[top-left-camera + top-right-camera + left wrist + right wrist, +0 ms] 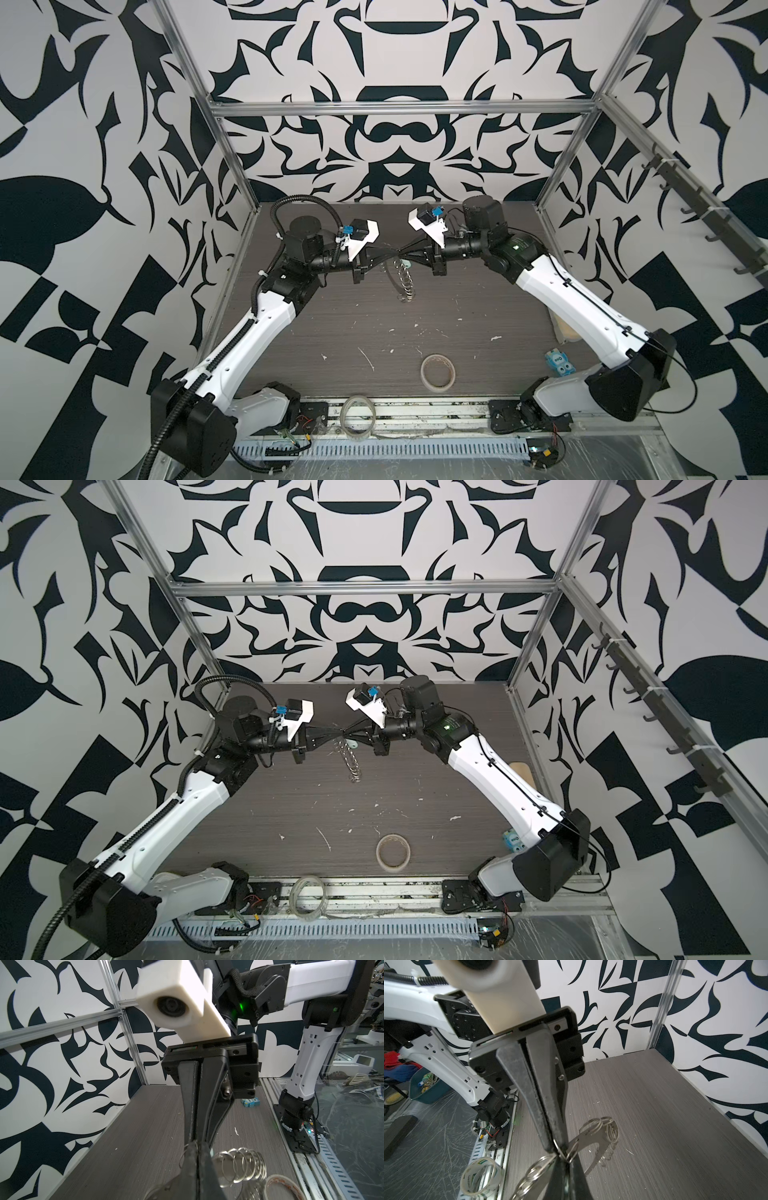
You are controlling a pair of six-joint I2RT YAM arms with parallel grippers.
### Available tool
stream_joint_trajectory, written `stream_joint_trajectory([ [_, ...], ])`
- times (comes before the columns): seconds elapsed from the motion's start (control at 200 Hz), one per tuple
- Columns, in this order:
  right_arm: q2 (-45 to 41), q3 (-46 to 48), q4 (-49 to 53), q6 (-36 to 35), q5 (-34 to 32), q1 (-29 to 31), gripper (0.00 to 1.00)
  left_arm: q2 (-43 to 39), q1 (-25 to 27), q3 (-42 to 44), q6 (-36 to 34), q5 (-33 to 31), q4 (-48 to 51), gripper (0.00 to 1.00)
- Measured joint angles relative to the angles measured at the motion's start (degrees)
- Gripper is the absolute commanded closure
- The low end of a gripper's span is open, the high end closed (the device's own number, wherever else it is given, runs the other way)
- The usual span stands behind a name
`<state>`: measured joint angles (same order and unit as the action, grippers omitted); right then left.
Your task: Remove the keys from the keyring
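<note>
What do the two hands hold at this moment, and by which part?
The left hand and the right hand both hold the keyring, each shut on some of its wire rings, tip to tip.

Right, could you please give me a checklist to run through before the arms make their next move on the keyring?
1. Is the left pincer shut on the keyring: ok.
2. Is the right pincer shut on the keyring, tip to tip with the left: ok.
3. Is the key off the keyring: not ok; it hangs on the rings beside the tips.
4. Is the keyring's lower end off the table: cannot tell.
5. Is the beige tape roll apart from both pincers: ok.
</note>
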<state>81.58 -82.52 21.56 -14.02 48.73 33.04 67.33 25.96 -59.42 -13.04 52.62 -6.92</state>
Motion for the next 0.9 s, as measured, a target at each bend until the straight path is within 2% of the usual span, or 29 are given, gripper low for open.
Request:
stream_joint_trajectory([
  [0.07, -0.24, 0.0, 0.33, -0.61, -0.2, 0.02, 0.79, 0.0, 0.13, -0.57, -0.55, 0.35, 1.79, 1.0],
  [0.285, -1.31, 0.94, 0.15, -1.42, -2.03, -0.02, 0.64, 0.0, 0.42, -0.68, -0.5, 1.29, 3.37, 1.0],
  [0.63, -5.16, 3.93, -3.17, -3.85, -3.02, -0.72, 0.51, 0.2, -0.2, -0.7, 1.33, 4.33, 3.67, 1.0],
  [0.9, -13.81, 14.16, -12.41, -9.29, -5.57, -1.25, 0.49, 1.46, -1.66, -1.18, 4.07, 7.87, 4.33, 1.0],
])
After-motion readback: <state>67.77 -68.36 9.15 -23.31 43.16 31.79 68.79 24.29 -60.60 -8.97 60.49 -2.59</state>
